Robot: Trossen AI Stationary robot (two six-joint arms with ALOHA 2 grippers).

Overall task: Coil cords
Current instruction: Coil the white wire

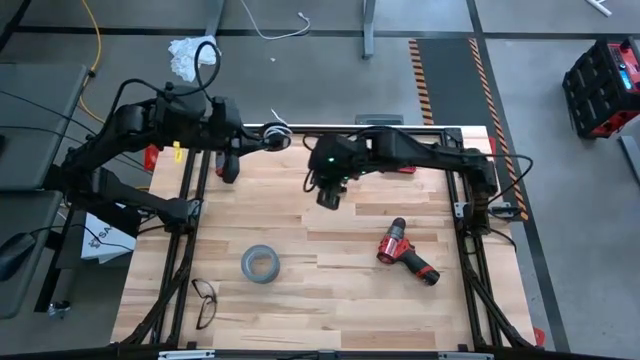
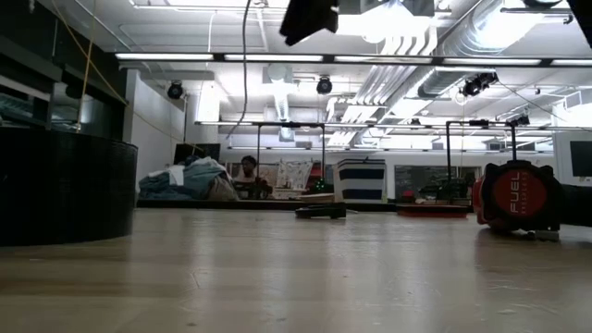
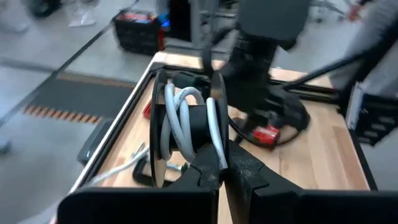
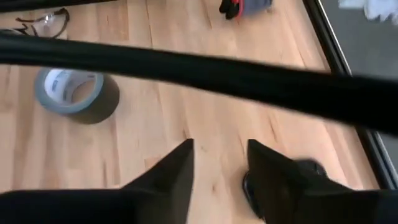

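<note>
the left gripper [image 3: 221,171] is clenched on the black spool [image 3: 186,127], holding it up at the table's 12 o'clock edge, with the white cord [image 3: 177,118] wound several turns round its hub and a short loose end trailing off the rim. the right gripper [image 4: 217,165] hangs just toward 3 o'clock of the spool, released and empty, fingers parted over bare wood. the winding looks nearly done; the next move probably calls for the right claw to catch that loose tail and tuck it in. readable writing: "fuel" on the red drill [image 2: 518,199]; the grey tape roll's [image 4: 78,93] label is illegible.
</note>
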